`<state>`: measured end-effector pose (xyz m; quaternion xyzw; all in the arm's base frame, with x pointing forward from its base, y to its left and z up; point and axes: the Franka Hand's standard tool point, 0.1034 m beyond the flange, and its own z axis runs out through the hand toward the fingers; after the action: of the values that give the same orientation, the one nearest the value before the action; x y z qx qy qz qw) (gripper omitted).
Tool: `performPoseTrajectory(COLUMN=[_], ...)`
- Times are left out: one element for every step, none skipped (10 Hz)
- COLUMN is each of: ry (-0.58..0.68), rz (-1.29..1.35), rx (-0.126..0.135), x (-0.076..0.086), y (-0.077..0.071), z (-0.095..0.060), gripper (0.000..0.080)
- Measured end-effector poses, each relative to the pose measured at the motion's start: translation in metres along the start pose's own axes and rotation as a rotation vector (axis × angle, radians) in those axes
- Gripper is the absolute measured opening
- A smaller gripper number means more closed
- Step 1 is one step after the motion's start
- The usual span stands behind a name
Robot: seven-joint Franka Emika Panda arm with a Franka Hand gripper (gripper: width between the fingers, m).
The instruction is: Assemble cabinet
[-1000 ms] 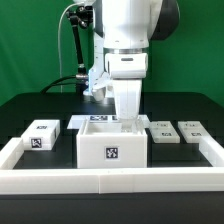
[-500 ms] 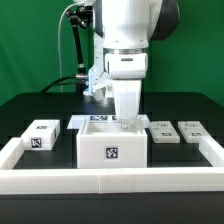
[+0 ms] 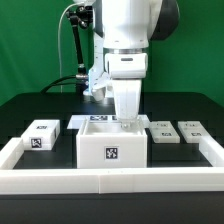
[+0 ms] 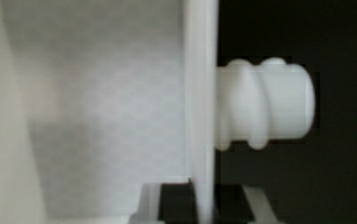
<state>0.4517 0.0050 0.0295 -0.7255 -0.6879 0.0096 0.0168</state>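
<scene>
The gripper (image 3: 127,120) pinches the back wall of the cabinet box body (image 3: 112,152); next it must slide the box gently.

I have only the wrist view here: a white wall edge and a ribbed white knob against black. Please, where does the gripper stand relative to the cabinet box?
Observer: In the exterior view the gripper reaches down to the top of the box body, toward its end on the exterior view's right.
Operator: Are loose parts lying near it?
Observer: Yes. A tagged block lies apart from the box, on the exterior view's left.
Operator: And on the other side?
Observer: A small tagged part lies close beside the box there, and a second small part lies farther out.
</scene>
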Motion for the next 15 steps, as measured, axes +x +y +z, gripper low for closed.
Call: performPoseTrajectory(ry=[0.000, 0.000, 0.000, 0.003, 0.008, 0.015, 0.022, 0.031, 0.037, 0.043, 0.046, 0.048, 0.045, 0.045, 0.047], rz=[0.000, 0.000, -0.003, -0.009, -0.021, -0.034, -0.022, -0.016, -0.010, 0.003, 0.009, 0.003, -0.004, -0.014, -0.019], rx=[0.000, 0.000, 0.000, -0.005, -0.012, -0.018, -0.022, -0.030, -0.037, -0.040, -0.043, -0.043, -0.030, -0.027, -0.030], x=[0.000, 0.000, 0.001, 0.005, 0.014, 0.023, 0.033, 0.047, 0.058, 0.070, 0.081, 0.092, 0.102, 0.109, 0.114], y=[0.000, 0.000, 0.001, 0.006, 0.012, 0.016, 0.020, 0.026, 0.029, 0.032, 0.035, 0.039, 0.045, 0.053, 0.058], z=[0.000, 0.000, 0.000, 0.000, 0.000, 0.000, 0.000, 0.000, 0.000, -0.001, -0.001, -0.002, -0.002, -0.002, -0.002], gripper=[0.0034, 0.0034, 0.0034, 0.0034, 0.0034, 0.0034, 0.0034, 0.0034, 0.0034, 0.0034, 0.0034, 0.0034, 0.0034, 0.0034, 0.0034])
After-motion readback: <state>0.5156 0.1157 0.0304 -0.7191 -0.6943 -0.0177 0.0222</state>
